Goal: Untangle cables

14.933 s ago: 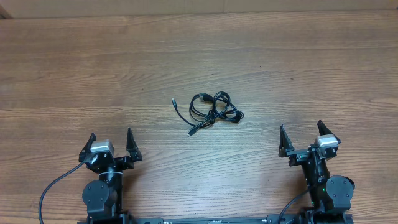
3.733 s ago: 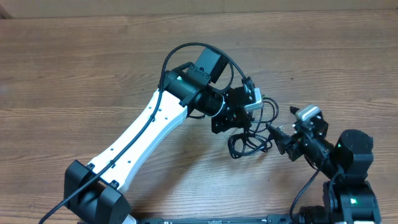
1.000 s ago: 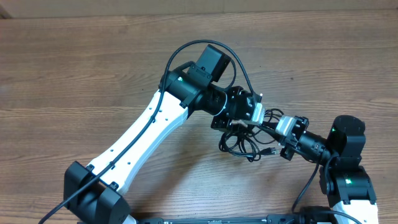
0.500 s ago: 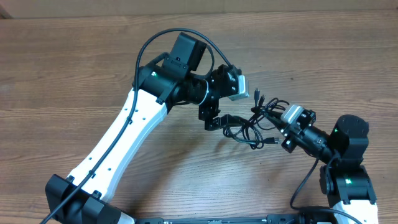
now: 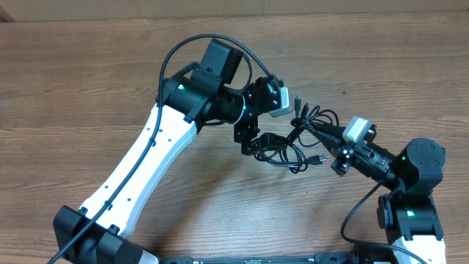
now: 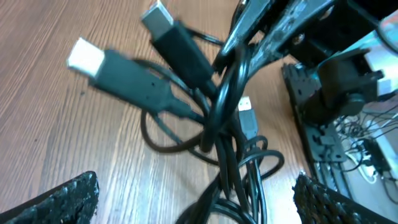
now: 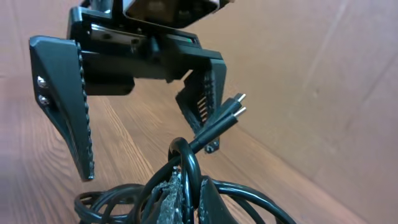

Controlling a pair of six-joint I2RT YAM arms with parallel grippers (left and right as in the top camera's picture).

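Above the table (image 5: 88, 88), the outstretched left arm's fingers (image 6: 62, 199) gape beside cables (image 5: 287, 154) the right fingers (image 5: 326, 133) pinch, seemingly lifted.

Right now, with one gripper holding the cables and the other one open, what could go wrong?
1. The right gripper is shut on what looks like more than one strand of the cables; pulling may tighten the tangle instead of freeing it.
2. The left gripper stands open right at the bundle, so closing could catch several strands at once.
3. The plug ends stick out near the loops and could snag.
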